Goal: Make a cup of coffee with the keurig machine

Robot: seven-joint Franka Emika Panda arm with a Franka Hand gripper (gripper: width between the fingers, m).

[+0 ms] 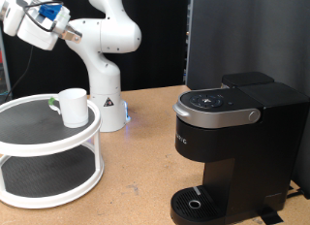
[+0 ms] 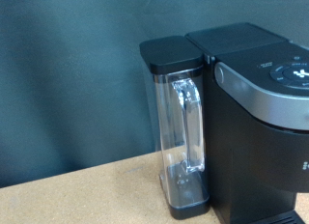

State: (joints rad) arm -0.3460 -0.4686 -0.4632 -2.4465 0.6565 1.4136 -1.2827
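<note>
- Exterior view: keurig machine (image 1: 232, 147) stands at the view's right on the counter (image 1: 145, 157). Black boxy body, silver-grey band curving round the rounded brew head, lid down, round drip base at the bottom with nothing on it.
- Cup (image 1: 73, 106), plain white, sits on the top shelf of a white two-tier round stand (image 1: 48, 152) at the view's left, well apart from the machine. Small green part on the cup's handle; too small to identify.
- White robot arm (image 1: 102, 50) rises behind the stand; its hand (image 1: 68, 33) is high at the view's top left, above the stand and touching nothing. Cannot tell how far the fingers are apart; nothing visible between them.
- Counter is light brown, wood-like. Black curtain and a dark panel behind.
- Wrist view: hand itself not in frame. Machine (image 2: 256, 118) fills one side, seen from the flank; clear water tank (image 2: 182, 137) with black cap attached to it, grey control band with buttons partly visible.
- Same brown counter (image 2: 87, 195) under it, dark blue-black backdrop behind.
</note>
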